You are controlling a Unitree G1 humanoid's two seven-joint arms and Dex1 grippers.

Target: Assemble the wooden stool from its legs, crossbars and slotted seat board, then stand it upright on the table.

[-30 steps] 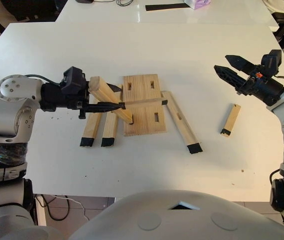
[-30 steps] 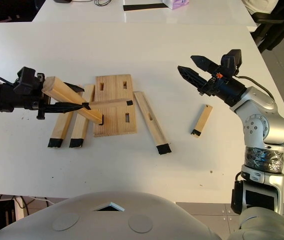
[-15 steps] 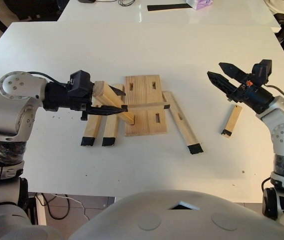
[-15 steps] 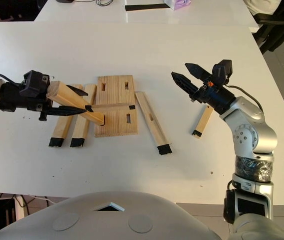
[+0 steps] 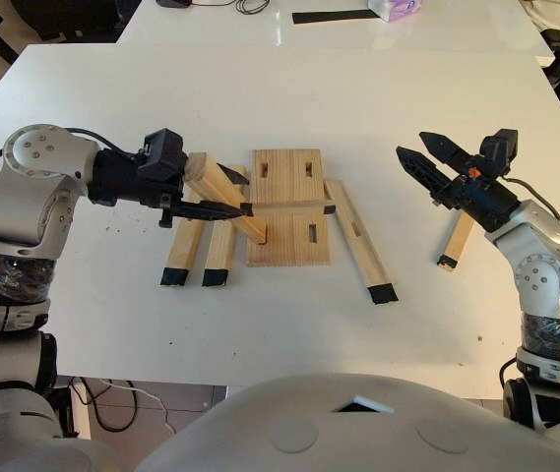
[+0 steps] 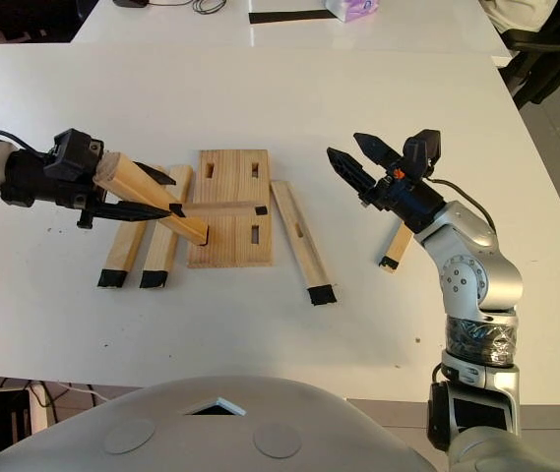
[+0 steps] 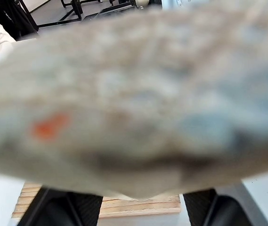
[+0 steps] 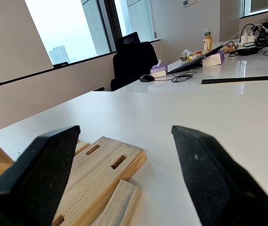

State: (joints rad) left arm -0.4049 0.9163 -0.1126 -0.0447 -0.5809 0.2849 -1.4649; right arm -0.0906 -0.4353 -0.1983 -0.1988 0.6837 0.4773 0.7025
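Left end effector [image 5: 232, 193] pinching a leg [image 5: 216, 185] tilted over the left edge of the seat board [image 5: 294, 246] at frame centre, while the right end effector [image 5: 412, 146], spread and empty, has advanced leftward toward the board, suggesting that two-handed fitting comes next.

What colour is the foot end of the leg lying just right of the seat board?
Black; the end cap shows best in the left eye view.

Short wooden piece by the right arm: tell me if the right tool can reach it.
Probably yes. The right tool is open and empty, and nothing lies on the short wooden piece. But the tool sits past it toward the seat board, so the arm would need to draw back.
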